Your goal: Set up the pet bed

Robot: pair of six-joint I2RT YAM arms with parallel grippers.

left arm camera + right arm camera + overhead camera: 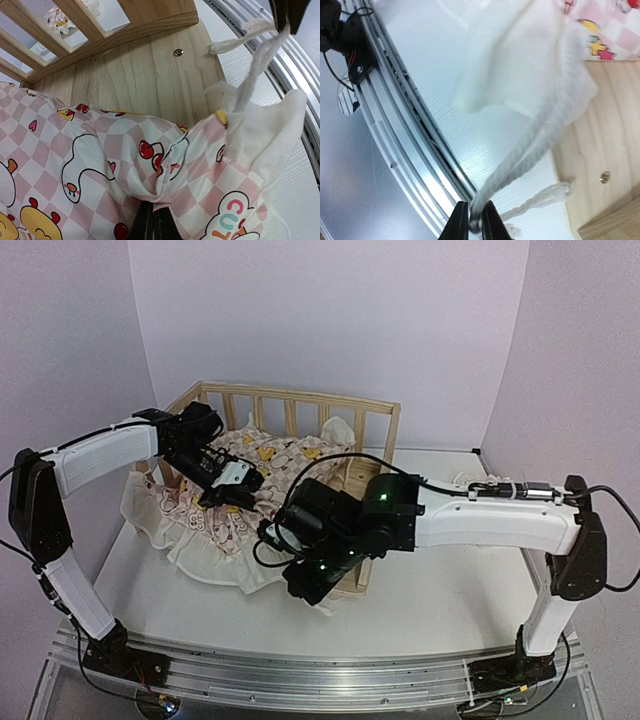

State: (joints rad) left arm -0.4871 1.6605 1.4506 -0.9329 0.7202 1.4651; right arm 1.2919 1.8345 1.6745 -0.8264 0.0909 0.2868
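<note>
Pinching of the white tie cord (520,160) by the right gripper (474,222) is noted, jaws clenched on it, likely so the duck-print cushion (100,150) can be drawn toward a corner. A cushion fold is clamped in the left gripper (152,225). The pet bed (290,405) stands on the left part of the table (450,590), with the cushion spilling over its near-left side.

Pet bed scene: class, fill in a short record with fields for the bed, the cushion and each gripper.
bed: pet bed, light wood with slatted rails, standing on the white table
cushion: pink-checked duck cushion, lying partly in the bed, its white edge spilling out past the frame
left gripper: left gripper shut on a fold of the cushion
right gripper: right gripper shut on the white tie cord at the cushion's corner
</note>
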